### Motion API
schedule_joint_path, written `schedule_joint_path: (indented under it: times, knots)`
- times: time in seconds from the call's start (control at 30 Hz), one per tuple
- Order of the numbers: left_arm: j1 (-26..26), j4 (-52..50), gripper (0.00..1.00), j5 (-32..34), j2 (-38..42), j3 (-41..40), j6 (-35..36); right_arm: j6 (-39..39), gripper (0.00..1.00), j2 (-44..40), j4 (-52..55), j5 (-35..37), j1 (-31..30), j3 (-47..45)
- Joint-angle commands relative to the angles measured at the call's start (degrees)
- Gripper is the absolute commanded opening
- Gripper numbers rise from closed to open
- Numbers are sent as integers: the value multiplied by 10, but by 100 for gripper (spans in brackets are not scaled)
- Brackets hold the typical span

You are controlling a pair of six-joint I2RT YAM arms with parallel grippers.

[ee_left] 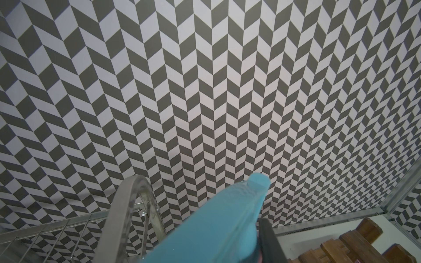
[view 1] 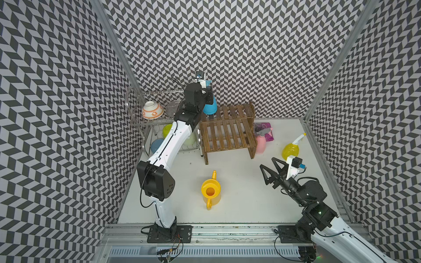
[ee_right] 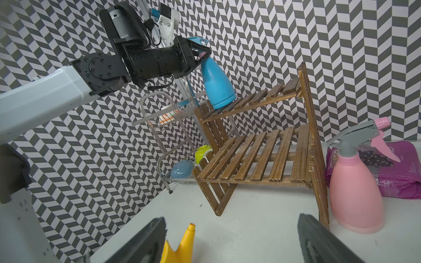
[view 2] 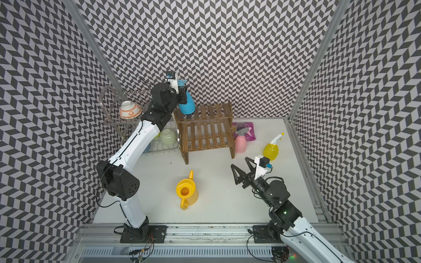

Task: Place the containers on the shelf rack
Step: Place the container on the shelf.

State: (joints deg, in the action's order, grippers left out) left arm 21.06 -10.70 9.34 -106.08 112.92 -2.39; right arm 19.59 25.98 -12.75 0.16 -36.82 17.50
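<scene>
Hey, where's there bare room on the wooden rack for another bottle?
The lower tier is all bare; the upper tier is free from the blue bottle to its other end. Crowded: the table past that end, with the pink bottle and purple packet.

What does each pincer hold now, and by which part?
Left pincer grips the blue spray bottle at its neck; right pincer holds nothing.

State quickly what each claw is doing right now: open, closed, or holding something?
Left claw: closed on the blue spray bottle, gripping its neck.
Right claw: open, holding nothing.
</scene>
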Motion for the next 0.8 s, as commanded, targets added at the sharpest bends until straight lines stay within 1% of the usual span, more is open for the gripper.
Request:
schedule_joint_path:
  times: [0.0, 0.1, 0.27, 0.3, 0.53, 0.67, 0.77]
  knots:
    - [6, -27, 7, 7, -3, 24, 11, -2, 93, 2, -30, -4, 3, -3]
    - [6, -35, 7, 17, -5, 25, 15, -2, 93, 2, -31, -4, 3, -3]
    - [12, -49, 8, 14, -8, 32, 15, -2, 93, 2, -31, -4, 3, -2]
    - [13, -50, 9, 16, -7, 34, 17, -2, 93, 2, -32, -5, 3, -3]
    - [14, -58, 23, 25, -15, 37, 18, -2, 93, 2, -31, -6, 4, -4]
    - [14, -59, 37, 23, -15, 35, 13, -2, 93, 1, -31, -6, 3, -3]
    - [13, -59, 45, 23, -12, 35, 11, -1, 93, 0, -31, -6, 3, -3]
